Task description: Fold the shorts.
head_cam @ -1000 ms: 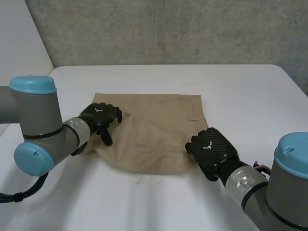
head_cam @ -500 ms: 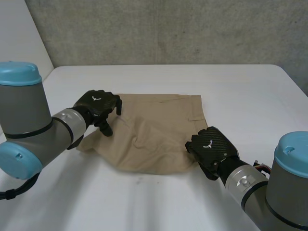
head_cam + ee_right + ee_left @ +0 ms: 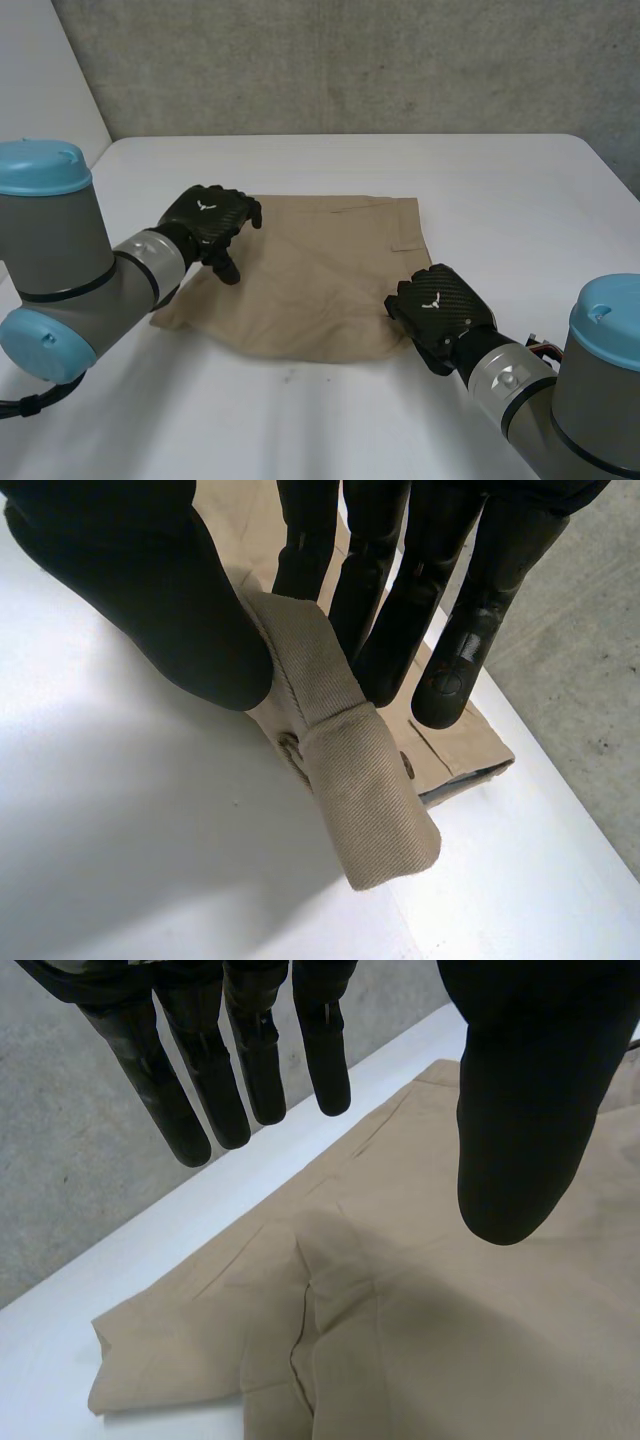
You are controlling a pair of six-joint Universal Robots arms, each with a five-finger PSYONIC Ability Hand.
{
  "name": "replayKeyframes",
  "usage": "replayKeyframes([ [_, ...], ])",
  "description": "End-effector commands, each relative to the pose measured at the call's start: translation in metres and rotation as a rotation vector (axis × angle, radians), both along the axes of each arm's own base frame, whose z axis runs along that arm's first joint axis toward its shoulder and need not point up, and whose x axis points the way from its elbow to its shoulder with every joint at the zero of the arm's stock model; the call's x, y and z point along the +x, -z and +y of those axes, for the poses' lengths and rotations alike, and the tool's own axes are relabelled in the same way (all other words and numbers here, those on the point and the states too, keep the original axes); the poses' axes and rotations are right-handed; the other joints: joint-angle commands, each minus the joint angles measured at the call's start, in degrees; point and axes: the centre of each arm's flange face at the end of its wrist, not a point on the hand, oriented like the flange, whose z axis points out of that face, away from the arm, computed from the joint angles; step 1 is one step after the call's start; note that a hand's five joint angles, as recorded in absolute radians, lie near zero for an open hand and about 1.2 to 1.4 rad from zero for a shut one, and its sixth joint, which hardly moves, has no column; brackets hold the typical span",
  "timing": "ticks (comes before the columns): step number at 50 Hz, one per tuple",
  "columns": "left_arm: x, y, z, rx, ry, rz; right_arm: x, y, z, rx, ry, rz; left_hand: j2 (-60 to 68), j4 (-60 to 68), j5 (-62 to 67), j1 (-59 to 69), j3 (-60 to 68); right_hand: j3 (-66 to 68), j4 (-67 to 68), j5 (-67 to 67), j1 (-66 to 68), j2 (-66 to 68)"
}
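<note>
Tan shorts [image 3: 320, 270] lie spread on the white table [image 3: 500, 190], with a pocket seam toward the far right. My left hand [image 3: 205, 222] hovers over the shorts' left part, open. In the left wrist view its fingers [image 3: 255, 1070] are straight and its thumb stands apart, with the cloth [image 3: 450, 1340] lying below and nothing between them. My right hand [image 3: 440, 305] is at the shorts' near right corner, shut on it. In the right wrist view its thumb [image 3: 150, 590] and fingers pinch a folded band of the cloth [image 3: 370, 780] with a button.
A grey concrete wall [image 3: 350, 60] rises behind the table's far edge. White tabletop lies bare around the shorts on all sides, widest at the far right and near the front edge.
The left hand has lifted and shifted slightly away from me. The shorts' left part has spread out leftward and lies flatter. The right hand has not moved.
</note>
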Motion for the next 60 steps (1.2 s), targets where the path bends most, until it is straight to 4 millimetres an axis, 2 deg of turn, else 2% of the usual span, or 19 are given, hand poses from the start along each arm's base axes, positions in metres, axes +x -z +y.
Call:
replayKeyframes([
  [1, -0.003, 0.007, 0.0, -0.002, 0.006, -0.002, 0.0, 0.002, 0.0, 0.006, -0.002, 0.004, 2.6, 3.0, 3.3, 2.2, 2.3, 11.9, 11.7, 14.1, 24.7, 12.4],
  [6, -0.002, 0.033, -0.011, 0.039, -0.005, -0.025, 0.0, 0.002, 0.0, 0.008, -0.002, 0.004, 3.1, 3.5, 3.8, 2.7, 2.8, 11.9, 11.7, 14.1, 24.7, 12.4],
  [12, -0.006, 0.052, -0.02, 0.047, 0.007, -0.064, 0.0, 0.003, 0.0, 0.009, -0.002, 0.005, 4.6, 5.0, 5.3, 4.2, 4.3, 11.9, 11.7, 14.1, 24.7, 12.4],
  [16, -0.007, 0.06, -0.024, 0.052, 0.009, -0.076, 0.0, 0.003, 0.0, 0.009, 0.001, 0.006, 14.4, 14.7, 15.0, 14.0, 14.1, 11.9, 11.7, 14.1, 24.7, 12.4],
  [17, -0.007, 0.061, -0.026, 0.053, 0.007, -0.076, 0.0, 0.002, 0.0, 0.007, 0.002, 0.005, 23.6, 23.9, 24.2, 23.2, 23.2, 11.9, 11.7, 14.1, 24.7, 12.4],
  [21, -0.008, 0.059, -0.026, 0.046, 0.004, -0.069, -0.002, 0.002, -0.005, 0.005, 0.022, 0.007, 51.0, 51.3, 51.6, 50.6, 50.7, 11.9, 11.7, 14.1, 24.7, 12.4],
  [24, -0.009, 0.054, -0.025, 0.032, -0.002, -0.061, -0.005, 0.001, -0.012, -0.001, 0.054, 0.008, 51.0, 51.4, 51.7, 50.7, 50.7, 11.9, 11.7, 14.1, 24.7, 12.4],
  [28, -0.008, 0.024, -0.018, -0.015, -0.006, -0.024, -0.007, -0.008, -0.023, -0.028, 0.097, -0.004, 51.0, 51.4, 51.7, 50.7, 50.7, 11.9, 11.7, 14.1, 24.7, 12.4],
  [29, -0.006, 0.009, -0.011, -0.037, -0.008, -0.003, -0.007, -0.01, -0.025, -0.032, 0.106, -0.008, 51.0, 51.4, 51.7, 50.7, 50.7, 11.9, 11.7, 14.1, 24.7, 12.4],
  [32, -0.001, -0.008, 0.0, -0.058, -0.014, 0.022, -0.008, -0.018, -0.03, -0.053, 0.134, -0.014, 51.0, 51.4, 51.7, 50.7, 50.7, 11.9, 11.7, 14.1, 24.7, 12.4],
  [33, 0.003, -0.022, 0.009, -0.081, -0.013, 0.037, -0.008, -0.021, -0.031, -0.058, 0.141, -0.015, 51.0, 51.4, 51.7, 50.7, 50.7, 11.9, 11.7, 14.1, 24.7, 12.4],
  [36, 0.012, -0.041, 0.03, -0.115, -0.015, 0.053, -0.011, -0.034, -0.03, -0.075, 0.162, -0.019, 51.0, 51.4, 51.7, 50.7, 50.7, 11.9, 11.7, 14.1, 24.7, 12.4],
  [39, 0.019, -0.047, 0.046, -0.12, -0.015, 0.055, -0.012, -0.043, -0.026, -0.064, 0.164, -0.024, 51.0, 51.4, 51.7, 50.7, 50.7, 11.9, 11.7, 14.1, 24.7, 12.4],
  [40, 0.023, -0.05, 0.058, -0.123, -0.015, 0.056, -0.012, -0.043, -0.025, -0.055, 0.164, -0.026, 51.0, 51.4, 51.7, 50.7, 50.7, 11.9, 11.7, 14.1, 24.7, 12.4],
  [46, 0.043, -0.053, 0.099, -0.084, -0.026, 0.038, -0.018, -0.039, -0.015, 0.06, 0.182, 0.009, 51.0, 51.4, 51.7, 50.7, 50.7, 11.9, 11.7, 14.1, 24.7, 12.4],
  [47, 0.049, -0.052, 0.111, -0.068, -0.038, 0.03, -0.022, -0.038, -0.009, 0.102, 0.181, 0.034, 51.0, 51.4, 51.7, 50.7, 50.7, 11.9, 11.7, 14.1, 24.7, 12.4],
  [51, 0.064, -0.041, 0.131, -0.027, -0.077, 0.004, -0.03, -0.042, 0.01, 0.171, 0.158, 0.081, 51.0, 51.4, 51.7, 50.7, 50.7, 11.9, 11.7, 14.1, 24.7, 12.4],
  [55, 0.076, -0.028, 0.146, 0.011, -0.109, -0.011, -0.033, -0.042, 0.023, 0.201, 0.124, 0.1, 51.0, 51.4, 51.7, 50.7, 50.7, 11.9, 11.7, 14.1, 24.7, 12.4],
  [60, 0.078, -0.027, 0.156, 0.0, -0.099, -0.006, -0.034, -0.043, 0.028, 0.186, 0.097, 0.121, 51.0, 51.4, 51.7, 50.7, 50.7, 11.9, 11.7, 14.1, 24.7, 12.4],
])
